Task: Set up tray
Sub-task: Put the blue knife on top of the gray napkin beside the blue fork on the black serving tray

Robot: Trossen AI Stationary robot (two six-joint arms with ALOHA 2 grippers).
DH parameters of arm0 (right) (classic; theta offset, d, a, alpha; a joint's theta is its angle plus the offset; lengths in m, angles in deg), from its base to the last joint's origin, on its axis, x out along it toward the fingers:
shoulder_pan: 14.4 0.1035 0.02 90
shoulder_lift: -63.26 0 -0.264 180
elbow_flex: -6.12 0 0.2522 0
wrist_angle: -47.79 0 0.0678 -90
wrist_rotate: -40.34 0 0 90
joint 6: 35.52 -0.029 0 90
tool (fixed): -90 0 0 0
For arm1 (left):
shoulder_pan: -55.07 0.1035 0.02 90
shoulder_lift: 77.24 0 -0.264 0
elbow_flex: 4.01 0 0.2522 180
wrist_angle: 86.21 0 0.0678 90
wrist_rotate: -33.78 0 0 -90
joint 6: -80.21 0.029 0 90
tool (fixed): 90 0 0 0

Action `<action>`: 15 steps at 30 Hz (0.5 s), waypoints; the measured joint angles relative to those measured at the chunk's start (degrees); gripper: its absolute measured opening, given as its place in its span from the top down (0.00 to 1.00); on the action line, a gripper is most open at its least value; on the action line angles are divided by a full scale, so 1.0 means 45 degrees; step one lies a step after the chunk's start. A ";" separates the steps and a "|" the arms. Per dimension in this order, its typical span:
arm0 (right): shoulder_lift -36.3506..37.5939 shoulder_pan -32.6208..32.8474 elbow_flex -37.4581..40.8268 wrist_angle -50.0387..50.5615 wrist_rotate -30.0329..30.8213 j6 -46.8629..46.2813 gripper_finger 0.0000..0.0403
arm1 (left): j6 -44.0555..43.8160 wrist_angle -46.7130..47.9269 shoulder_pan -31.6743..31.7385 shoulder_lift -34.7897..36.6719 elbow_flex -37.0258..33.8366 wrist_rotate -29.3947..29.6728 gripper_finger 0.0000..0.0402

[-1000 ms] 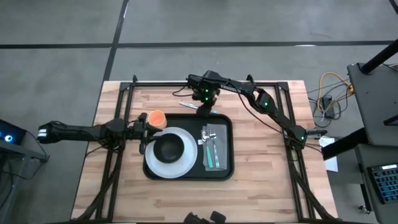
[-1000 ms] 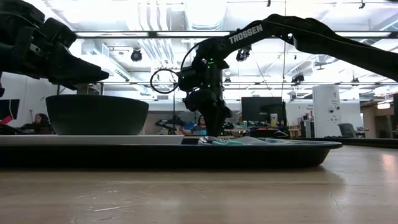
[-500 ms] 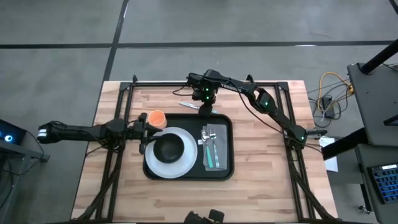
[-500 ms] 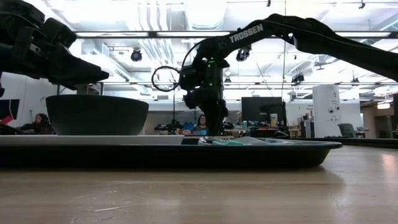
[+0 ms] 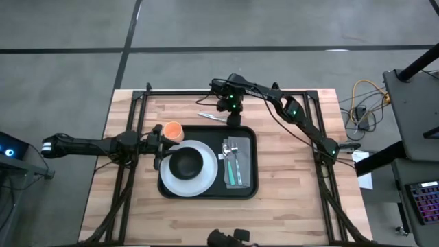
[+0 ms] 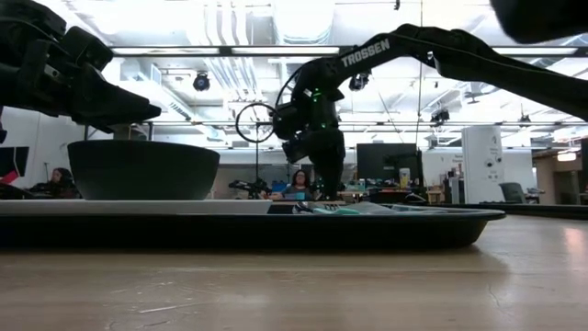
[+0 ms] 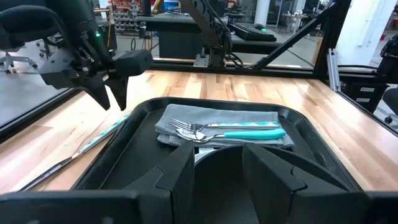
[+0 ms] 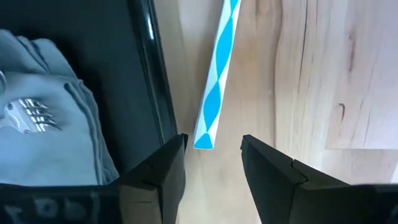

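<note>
Hovering my right gripper (image 8: 211,163), fingers parted and empty, over the blue-and-white striped knife handle (image 8: 217,78) upper-centre, just outside the large black rectangular tray (image 5: 208,162) mid-frame. Risk: fingers clip the rim, or the handle skids away.

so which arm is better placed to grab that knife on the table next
Right. The right gripper hangs open directly over the knife beside the tray's far edge. The left gripper sits at the plate, on the tray's other side.
</note>
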 joint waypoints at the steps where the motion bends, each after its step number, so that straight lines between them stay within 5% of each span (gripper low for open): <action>1: 0.0000 -0.0007 0.0057 -0.0050 0.0000 0.0076 0.63 | -0.0002 0.0002 0.0001 0.0000 0.0000 0.0000 0.71; 15: -0.0039 0.0013 0.1735 -0.0674 0.0024 0.0307 0.63 | 0.0011 -0.0002 0.0001 0.0000 0.0010 0.0455 0.71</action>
